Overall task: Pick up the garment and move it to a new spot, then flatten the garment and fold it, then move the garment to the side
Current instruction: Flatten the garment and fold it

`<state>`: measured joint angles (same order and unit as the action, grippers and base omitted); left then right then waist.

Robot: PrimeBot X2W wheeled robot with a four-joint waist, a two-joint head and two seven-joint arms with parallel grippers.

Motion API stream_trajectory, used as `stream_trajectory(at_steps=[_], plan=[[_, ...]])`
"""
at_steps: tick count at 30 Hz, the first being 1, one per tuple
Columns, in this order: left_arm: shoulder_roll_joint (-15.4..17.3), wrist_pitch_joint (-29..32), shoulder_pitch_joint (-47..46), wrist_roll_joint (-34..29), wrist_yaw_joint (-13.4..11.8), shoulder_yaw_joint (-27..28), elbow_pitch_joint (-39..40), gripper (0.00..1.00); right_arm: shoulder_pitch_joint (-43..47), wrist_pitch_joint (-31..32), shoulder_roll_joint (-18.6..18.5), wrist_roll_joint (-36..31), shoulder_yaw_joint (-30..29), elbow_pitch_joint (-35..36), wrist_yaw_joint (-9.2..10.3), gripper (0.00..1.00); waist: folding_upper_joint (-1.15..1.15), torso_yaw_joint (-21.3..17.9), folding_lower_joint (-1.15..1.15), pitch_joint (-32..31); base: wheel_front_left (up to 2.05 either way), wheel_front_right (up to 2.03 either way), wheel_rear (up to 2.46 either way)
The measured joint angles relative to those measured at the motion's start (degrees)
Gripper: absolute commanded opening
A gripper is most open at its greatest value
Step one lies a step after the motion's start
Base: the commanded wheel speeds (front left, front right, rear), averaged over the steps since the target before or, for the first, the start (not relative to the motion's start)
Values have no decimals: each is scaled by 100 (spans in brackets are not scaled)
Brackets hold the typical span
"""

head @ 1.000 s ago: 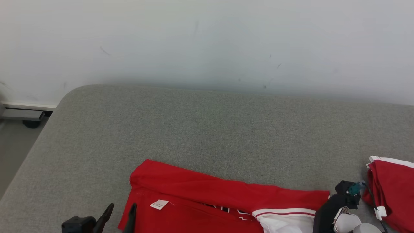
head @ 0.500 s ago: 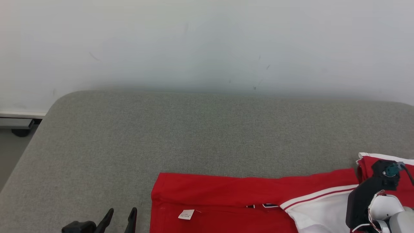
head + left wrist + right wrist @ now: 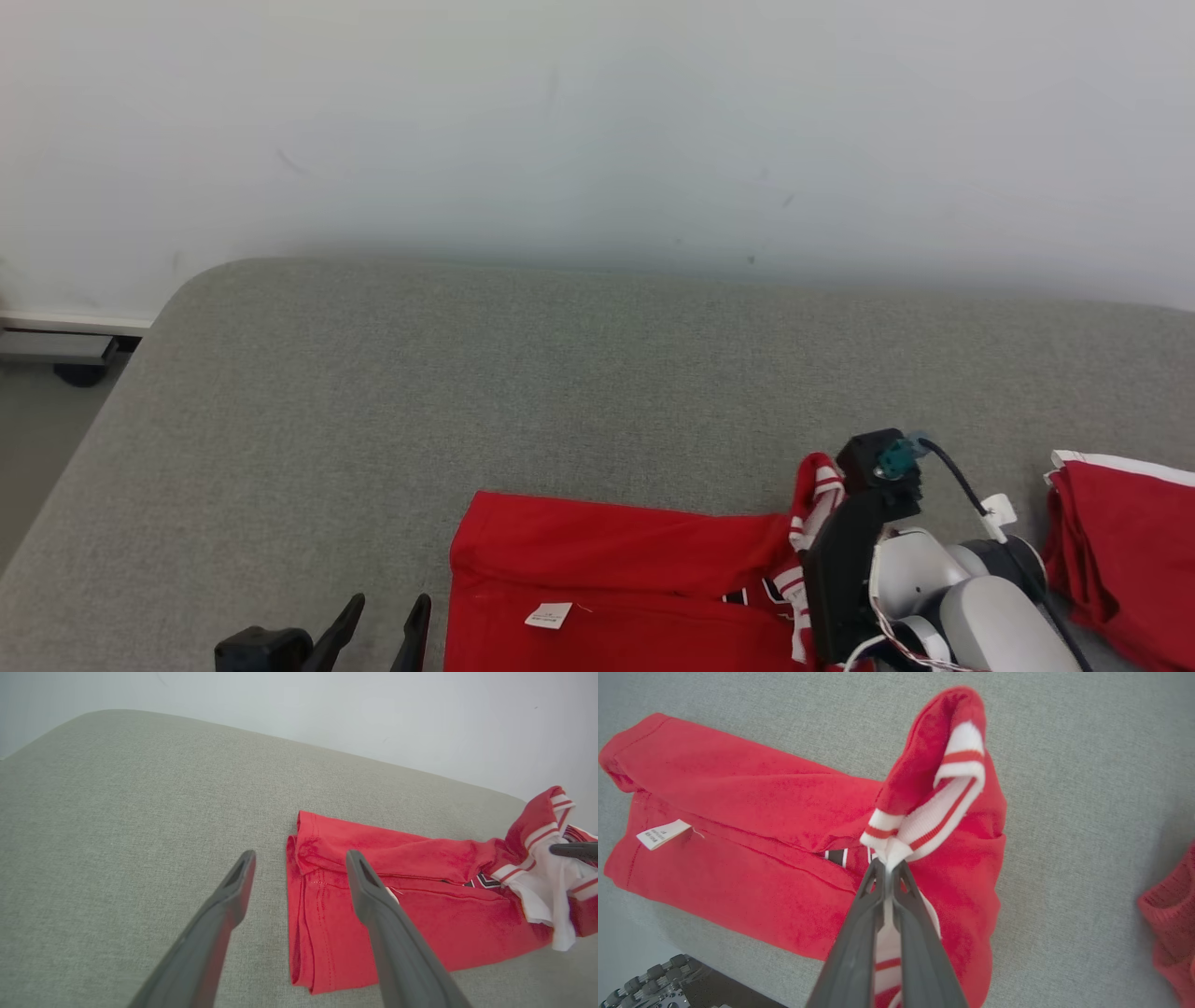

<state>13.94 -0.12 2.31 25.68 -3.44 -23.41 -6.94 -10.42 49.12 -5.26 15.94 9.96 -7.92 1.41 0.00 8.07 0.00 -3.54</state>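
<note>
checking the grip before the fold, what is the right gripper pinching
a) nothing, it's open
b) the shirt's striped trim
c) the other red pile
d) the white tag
b: in the right wrist view the right gripper is shut on the striped trim of the shirt, while the tag lies apart.

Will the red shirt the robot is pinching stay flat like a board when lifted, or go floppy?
Probably floppy: the red shirt bends up in a soft loop where the right fingers pinch its striped edge, while the rest lies on the grey cushion. It looks thin, so likely light, and it would sag, not roll.
</note>
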Motion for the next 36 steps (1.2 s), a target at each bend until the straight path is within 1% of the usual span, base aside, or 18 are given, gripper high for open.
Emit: stream_trajectory(at_steps=[3, 10, 11, 16, 18, 21, 25, 29, 31, 33, 36], plan=[[-10, 12, -64, -2, 21, -19, -22, 100, -197, 120, 142, 0, 220, -154, -43, 0, 0, 97, 0, 5, 0, 0, 0], [-9, 58, -104, -22, 103, -113, -125, 100, -634, 243, 192, 2, 617, -594, -26, 0, 0, 383, 0, 16, 0, 0, 0], [-13, 58, -140, -27, 103, -130, -133, 100, -705, 259, 199, 3, 676, -666, 11, 0, 0, 427, 0, 18, 0, 0, 0], [-33, 70, -198, -40, 152, -178, -171, 100, -1001, 266, 207, 68, 1010, -959, 75, 0, 0, 639, 0, 20, 0, 0, 0], [-54, 79, -232, -52, 167, -209, -188, 100, -1129, 260, 197, 158, 1202, -1050, 168, 0, 0, 716, 0, 19, 0, 0, 0], [-123, 111, -328, -58, 211, -322, -194, 100, -1339, 187, 185, 523, 1661, -1070, 332, 0, 0, 824, 0, 22, 0, 0, 0], [-219, 163, -497, -103, 307, -481, -277, 100, -1613, 70, 189, 855, 2011, -1216, 469, 0, 0, 976, 0, 34, 0, 0, 0], [-358, 211, -671, -219, 446, -680, -342, 100, -1775, -79, 179, 1134, 2175, -1493, 524, 0, 0, 1200, 0, 51, 0, 0, 0], [-377, 211, -716, -223, 455, -716, -376, 100, -1854, -148, 179, 1223, 2221, -1639, 565, 0, 0, 1300, 0, 57, 0, 0, 0], [-388, 211, -746, -238, 500, -731, -393, 100, -1946, -226, 177, 1293, 2281, -1764, 566, 0, 0, 1401, 0, 63, 0, 0, 0], [-425, 212, -748, -249, 503, -765, -463, 100, -2058, -335, 178, 1451, 2368, -1902, 570, 0, 0, 1548, 0, 70, 0, 0, 0]])
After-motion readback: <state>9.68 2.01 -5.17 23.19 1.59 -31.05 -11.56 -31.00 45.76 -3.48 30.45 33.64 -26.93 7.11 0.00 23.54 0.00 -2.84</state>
